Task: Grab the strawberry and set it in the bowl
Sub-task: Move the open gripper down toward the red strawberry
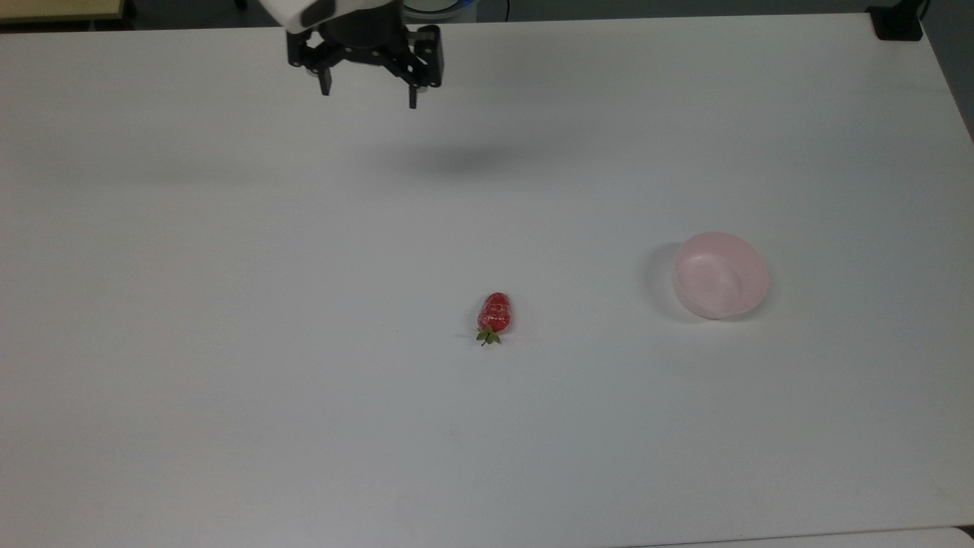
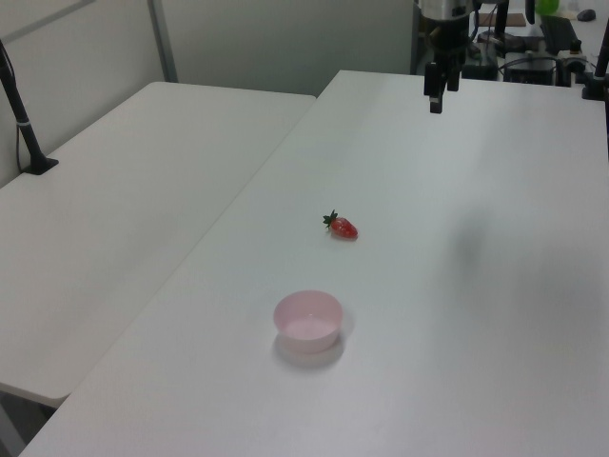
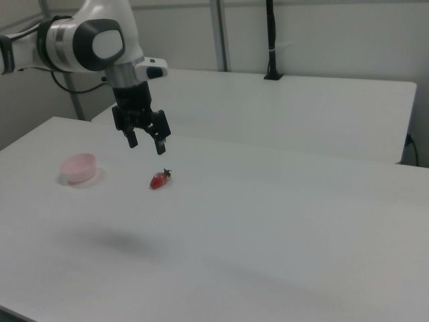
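The strawberry [image 1: 494, 315] [image 2: 343, 227] [image 3: 159, 180] lies on its side on the white table, its green stem toward the top view's bottom. The pale pink bowl [image 1: 720, 275] [image 2: 307, 319] [image 3: 78, 168] stands upright and holds nothing, to the top view's right of the strawberry. My gripper [image 1: 369, 93] [image 2: 436, 100] [image 3: 147, 144] hangs open high above the table near its far edge in the top view, well apart from both, nothing between its fingers.
A second white table [image 2: 124, 200] [image 3: 301, 107] adjoins this one. A black post base [image 1: 898, 23] [image 2: 38, 164] stands at the top view's upper right corner. Cables and equipment [image 2: 542, 48] sit behind the arm's base.
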